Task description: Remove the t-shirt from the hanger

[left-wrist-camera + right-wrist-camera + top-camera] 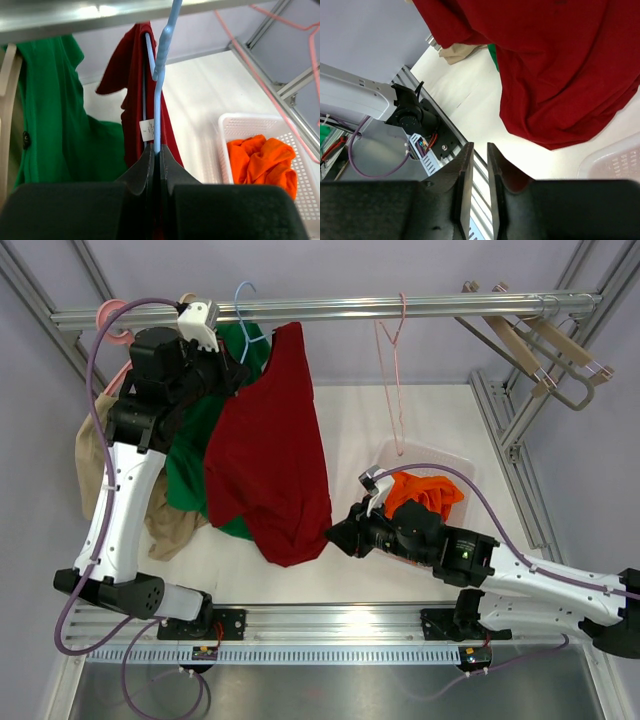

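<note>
A dark red t-shirt (270,450) hangs on a light blue hanger (246,302) lifted off the metal rail (400,308). My left gripper (237,377) is shut on the blue hanger's shoulder arm; in the left wrist view the jaws (158,152) pinch the blue hanger (159,95), with the red t-shirt (131,80) draped behind it. My right gripper (336,538) is by the shirt's lower right hem. In the right wrist view its jaws (480,152) stand a narrow gap apart with nothing between them, just below the red t-shirt (555,65).
A green shirt (190,465) and a beige garment (95,455) hang left of the red one. A white basket (455,462) with an orange garment (425,495) sits at the right. A pink hanger (392,350) and wooden hangers (545,350) hang on the rail.
</note>
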